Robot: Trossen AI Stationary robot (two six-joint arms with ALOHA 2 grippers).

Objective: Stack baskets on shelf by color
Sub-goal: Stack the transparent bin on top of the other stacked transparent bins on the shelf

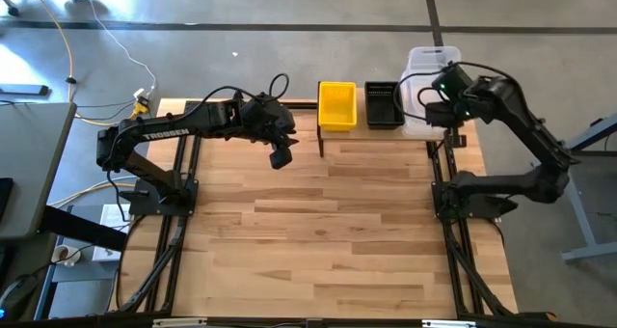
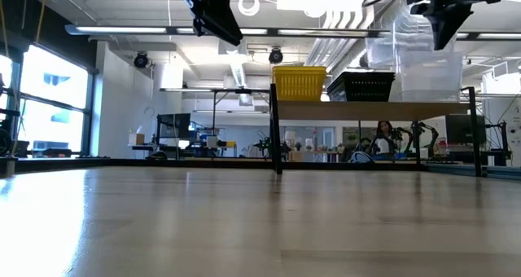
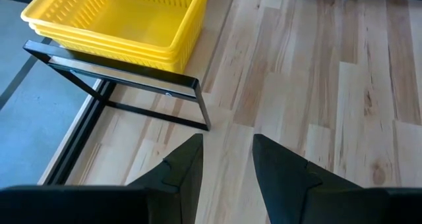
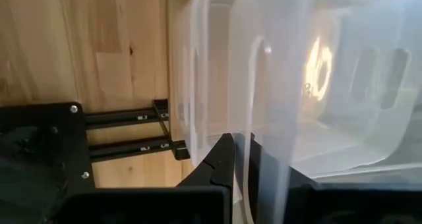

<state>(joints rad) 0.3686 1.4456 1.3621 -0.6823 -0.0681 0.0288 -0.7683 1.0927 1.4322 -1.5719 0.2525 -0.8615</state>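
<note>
Dark fingers of the right gripper (image 4: 241,178) are clenched on the thin wall of a clear translucent plastic basket (image 1: 427,77), held over the light-wood shelf (image 2: 374,110) beside black mesh (image 1: 384,104) and yellow (image 1: 337,105) baskets. It looks light, slippery and flexible; the rim suits gripping. The left wrist view shows the left gripper (image 3: 227,161) released, empty, above the tabletop (image 1: 328,232).

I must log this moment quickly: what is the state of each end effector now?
Left end effector: open, holding nothing, above the table near the yellow baskets.
Right end effector: shut on the wall of a clear basket at the shelf.
</note>
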